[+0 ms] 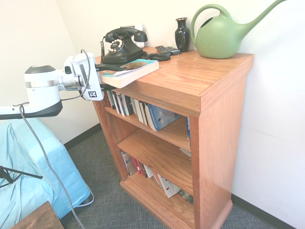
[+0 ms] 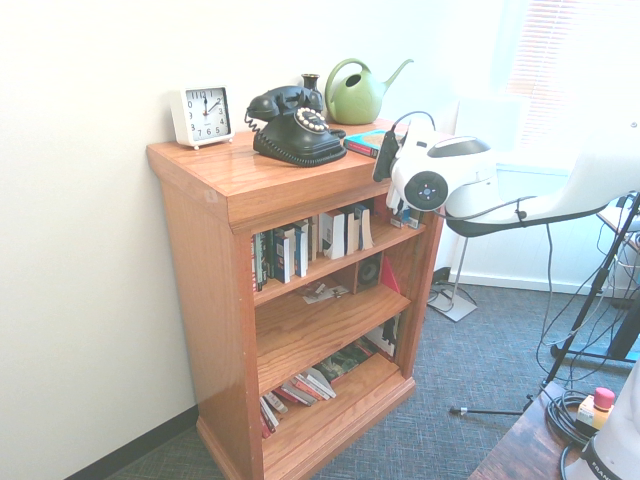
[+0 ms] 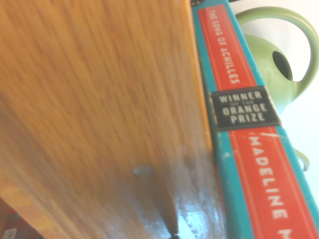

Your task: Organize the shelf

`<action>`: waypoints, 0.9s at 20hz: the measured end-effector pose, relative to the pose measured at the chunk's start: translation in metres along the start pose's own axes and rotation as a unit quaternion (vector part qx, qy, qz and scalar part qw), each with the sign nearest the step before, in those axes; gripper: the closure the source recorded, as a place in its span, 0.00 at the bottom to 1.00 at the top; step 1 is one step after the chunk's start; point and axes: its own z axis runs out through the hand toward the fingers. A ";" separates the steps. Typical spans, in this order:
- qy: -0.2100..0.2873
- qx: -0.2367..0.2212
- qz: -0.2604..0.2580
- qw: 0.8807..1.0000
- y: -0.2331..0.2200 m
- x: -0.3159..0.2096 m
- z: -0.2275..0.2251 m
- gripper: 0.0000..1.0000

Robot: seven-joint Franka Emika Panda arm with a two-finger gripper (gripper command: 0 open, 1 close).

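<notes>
Right now we have our gripper [image 1: 106, 70] at the front corner of the shelf [image 1: 190, 81] top, level with the book [image 1: 129, 71] that lies flat there and overhangs the edge toward us. Its fingers are at the book's near end, though we cannot tell for certain whether they are closed on it. The book's long side runs straight on from the hand (the teal-and-red spine runs down the right side of the wrist view), toward the phone [image 1: 122, 45].
</notes>
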 end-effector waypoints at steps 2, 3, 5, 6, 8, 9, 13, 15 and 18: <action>-0.001 -0.002 0.000 1.000 0.003 0.003 0.002 1.00; -0.001 -0.003 0.001 1.000 0.005 0.004 0.002 1.00; -0.002 -0.006 0.003 1.000 0.007 0.005 0.004 1.00; -0.003 -0.006 0.003 1.000 0.008 0.005 0.005 1.00; -0.003 -0.006 0.002 1.000 0.008 0.004 0.006 1.00; -0.004 -0.006 0.002 1.000 0.007 0.004 0.006 1.00; -0.003 -0.007 0.003 1.000 0.009 0.005 0.007 1.00; -0.003 -0.007 0.004 1.000 0.009 0.006 0.009 1.00; -0.005 -0.005 0.009 1.000 0.010 0.008 0.010 1.00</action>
